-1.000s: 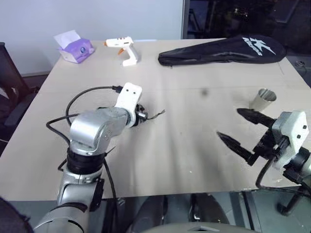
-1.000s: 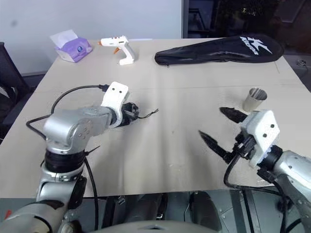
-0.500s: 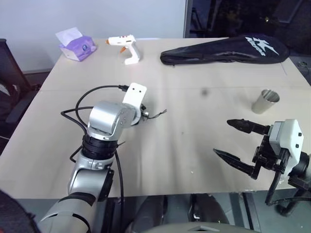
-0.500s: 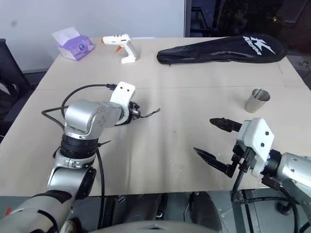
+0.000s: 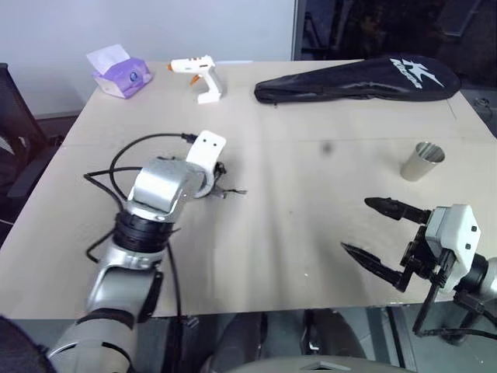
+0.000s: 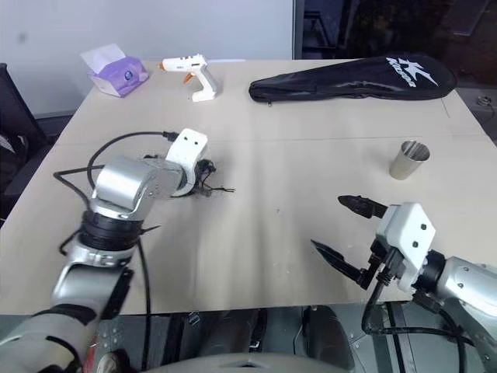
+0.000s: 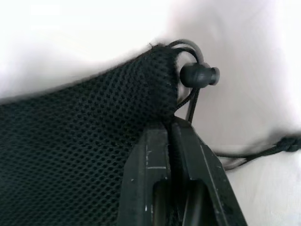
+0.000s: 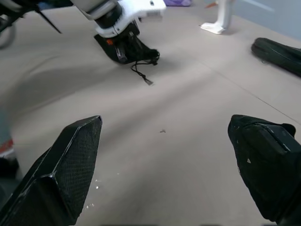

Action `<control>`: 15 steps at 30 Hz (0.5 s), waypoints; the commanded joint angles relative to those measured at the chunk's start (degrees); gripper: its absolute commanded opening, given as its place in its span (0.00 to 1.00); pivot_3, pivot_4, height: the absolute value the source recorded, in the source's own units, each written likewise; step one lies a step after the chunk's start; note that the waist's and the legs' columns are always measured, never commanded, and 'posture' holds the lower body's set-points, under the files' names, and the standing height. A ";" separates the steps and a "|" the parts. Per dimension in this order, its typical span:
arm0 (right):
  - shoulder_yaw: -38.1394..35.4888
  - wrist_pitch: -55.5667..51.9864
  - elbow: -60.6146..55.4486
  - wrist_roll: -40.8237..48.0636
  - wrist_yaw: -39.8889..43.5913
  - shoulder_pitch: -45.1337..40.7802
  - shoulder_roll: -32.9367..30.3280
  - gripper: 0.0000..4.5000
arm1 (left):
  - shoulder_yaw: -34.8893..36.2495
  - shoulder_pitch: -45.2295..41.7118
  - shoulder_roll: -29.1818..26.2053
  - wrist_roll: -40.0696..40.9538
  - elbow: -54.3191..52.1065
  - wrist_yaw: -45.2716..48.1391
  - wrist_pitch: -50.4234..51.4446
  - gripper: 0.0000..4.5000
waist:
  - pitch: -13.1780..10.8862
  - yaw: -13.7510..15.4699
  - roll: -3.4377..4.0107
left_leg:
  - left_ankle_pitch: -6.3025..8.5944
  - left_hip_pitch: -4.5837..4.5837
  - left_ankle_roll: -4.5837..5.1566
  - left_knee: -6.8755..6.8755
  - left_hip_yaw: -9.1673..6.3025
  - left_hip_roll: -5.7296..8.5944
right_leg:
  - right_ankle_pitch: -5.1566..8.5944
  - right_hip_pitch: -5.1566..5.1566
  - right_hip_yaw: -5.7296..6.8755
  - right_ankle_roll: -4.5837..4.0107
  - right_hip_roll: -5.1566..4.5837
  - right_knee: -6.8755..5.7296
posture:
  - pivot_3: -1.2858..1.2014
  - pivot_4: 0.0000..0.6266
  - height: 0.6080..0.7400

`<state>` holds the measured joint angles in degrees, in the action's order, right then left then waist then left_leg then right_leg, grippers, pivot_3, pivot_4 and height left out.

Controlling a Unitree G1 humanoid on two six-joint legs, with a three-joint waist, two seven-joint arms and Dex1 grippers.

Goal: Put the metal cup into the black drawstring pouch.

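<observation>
On the table (image 5: 295, 233), from my remote seat:
Left gripper (image 7: 170, 129): I am seeing its fingers pressed together, pinching the mesh edge of the black drawstring pouch (image 7: 84, 141) by its cord stopper (image 7: 199, 75).
Pouch: lying on the tabletop's left half, its cord (image 5: 233, 191) trailing toward the middle.
Right gripper (image 5: 380, 231): I am holding it spread wide, hovering at the near right edge.
Metal cup (image 5: 421, 161): standing upright, far beyond the right gripper, well apart from the pouch.

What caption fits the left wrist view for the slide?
Left gripper shut on the black mesh drawstring pouch beside its cord lock.
</observation>
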<state>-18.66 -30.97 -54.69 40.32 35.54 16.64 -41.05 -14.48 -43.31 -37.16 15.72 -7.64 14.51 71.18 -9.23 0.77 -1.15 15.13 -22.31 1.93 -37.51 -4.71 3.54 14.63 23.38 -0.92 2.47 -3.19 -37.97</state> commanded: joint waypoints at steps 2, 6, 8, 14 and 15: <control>2.42 0.84 -0.80 -2.72 -4.82 -0.59 2.77 1.00 | -4.12 3.64 -6.36 -3.69 1.10 23.94 -40.30 0.01 | 0.02 0.11 0.02 | 0.00 -0.01 0.00 0.00 0.02 0.00 | 0.00 0.01 -0.01 -0.01 -0.03 0.04 | 0.52 0.24 1.00; 5.05 0.31 -1.26 -4.84 -7.69 -1.11 4.29 1.00 | -2.40 3.37 -4.67 -1.19 10.21 37.07 -52.91 0.01 | 0.04 0.22 0.05 | 0.00 -0.22 0.02 -0.14 -0.04 0.01 | -0.01 0.10 0.08 -0.02 -0.04 0.04 | 0.52 0.24 1.00; 6.81 0.14 -1.43 -6.24 -8.64 -1.05 4.58 1.00 | -1.64 2.42 -3.37 0.38 15.66 43.07 -55.40 0.01 | 0.04 0.09 0.06 | 0.00 -0.24 0.03 -0.17 -0.03 0.01 | -0.01 0.10 0.09 -0.02 -0.03 0.02 | 0.52 0.24 1.00; 8.92 -0.09 -1.64 -8.63 -9.99 -0.82 4.65 1.00 | 0.47 -4.42 0.66 3.74 29.01 52.08 -47.62 0.01 | 0.04 -0.10 0.06 | 0.03 -0.54 0.11 -0.57 -0.14 0.02 | -0.01 0.22 0.26 0.00 0.10 -0.11 | 0.52 0.24 1.00; 8.93 -0.25 -1.67 -8.94 -10.38 -0.89 4.71 1.00 | 0.60 -5.26 1.28 3.60 30.40 52.79 -47.17 0.01 | 0.03 -0.11 0.06 | 0.06 -0.56 0.16 -0.66 -0.14 0.02 | -0.01 0.21 0.27 0.01 0.12 -0.15 | 0.52 0.24 1.00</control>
<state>-9.48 -31.29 -54.70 31.82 25.89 15.94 -36.58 -15.95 -46.90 -36.21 18.24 21.68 65.56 22.95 -9.19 0.67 -1.10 15.21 -22.87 2.11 -38.23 -4.84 3.57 14.62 23.56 -0.65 2.50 -3.06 -38.14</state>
